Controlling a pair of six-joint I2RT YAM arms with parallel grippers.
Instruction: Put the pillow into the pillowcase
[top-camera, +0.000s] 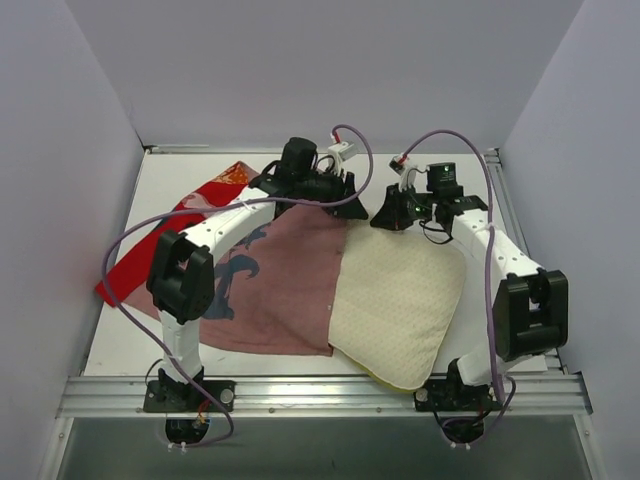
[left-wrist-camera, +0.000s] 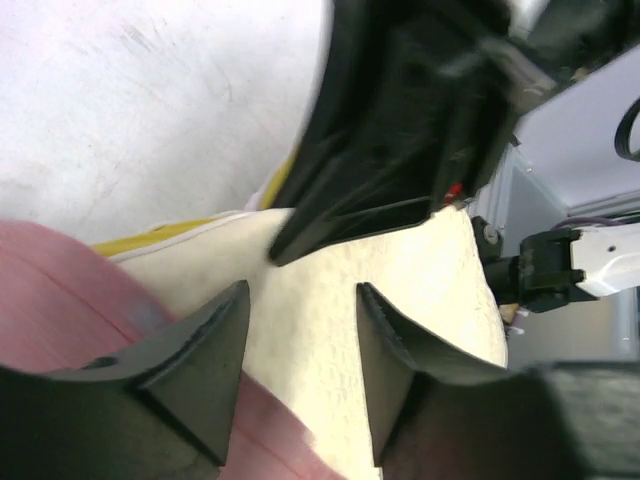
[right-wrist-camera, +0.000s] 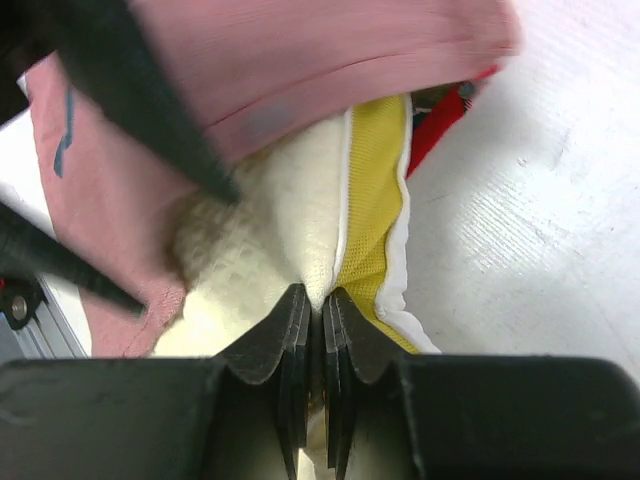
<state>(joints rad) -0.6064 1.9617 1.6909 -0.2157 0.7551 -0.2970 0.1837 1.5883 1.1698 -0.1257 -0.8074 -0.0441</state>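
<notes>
The white table (top-camera: 125, 350) carries everything. Across its left and middle lies the large, limp fabric pillowcase (top-camera: 285, 280), dull pink side up with dark-blue marks, a red strip showing at its far left. To its right rests the cream-white, dimpled, rectangular quilted pillow (top-camera: 400, 300). Its right part still lies outside the cover, with its whole left side inside and the pink hem running across it from back to front. Your left tool (left-wrist-camera: 300, 300) hangs spread above the hem's far end, nothing between its jaws. Your right tool (right-wrist-camera: 322, 305) is pressed together on a fold of the pillow's cream edge, just beside the yellow band (right-wrist-camera: 375, 200). Expect the pillow to be light, soft and easily squashed. It will likely sag and bunch rather than slide as a slab, so the seamed edge is the firmest hold. The thin cover will probably slip and collapse, so take it by the hem of its mouth.
</notes>
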